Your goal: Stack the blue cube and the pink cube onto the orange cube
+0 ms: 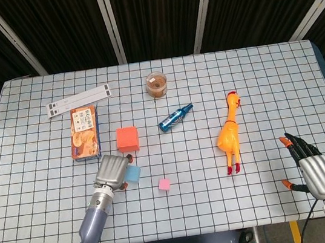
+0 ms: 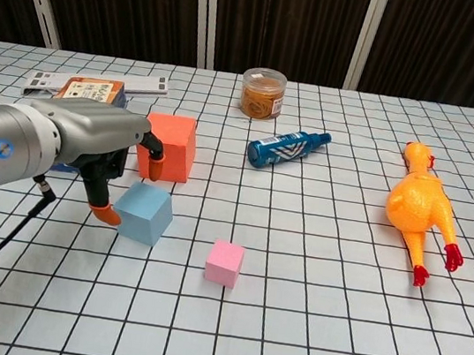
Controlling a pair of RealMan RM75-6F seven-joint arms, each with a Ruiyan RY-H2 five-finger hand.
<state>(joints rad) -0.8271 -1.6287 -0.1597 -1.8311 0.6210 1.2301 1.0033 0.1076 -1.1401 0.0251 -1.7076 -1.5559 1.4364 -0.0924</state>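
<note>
The blue cube [image 1: 133, 173] [image 2: 144, 213] rests on the checked table in front of the orange cube [image 1: 127, 139] [image 2: 170, 146]. The small pink cube [image 1: 164, 185] [image 2: 224, 262] lies to the right of it, nearer the front. My left hand [image 1: 111, 172] [image 2: 90, 143] hovers over the blue cube's left side. Its thumb tip is at the cube's lower left edge, and one finger hangs between the blue and orange cubes without closing on either. My right hand [image 1: 313, 170] rests with fingers spread at the front right and holds nothing. It shows only in the head view.
A yellow rubber chicken [image 1: 230, 133] [image 2: 417, 206] lies at the right, and a blue bottle [image 1: 175, 117] [image 2: 287, 148] lies mid-table. A round jar [image 1: 157, 84] [image 2: 262, 93] stands at the back. A cracker box [image 1: 84, 133] and a white strip [image 1: 79, 100] sit at the left.
</note>
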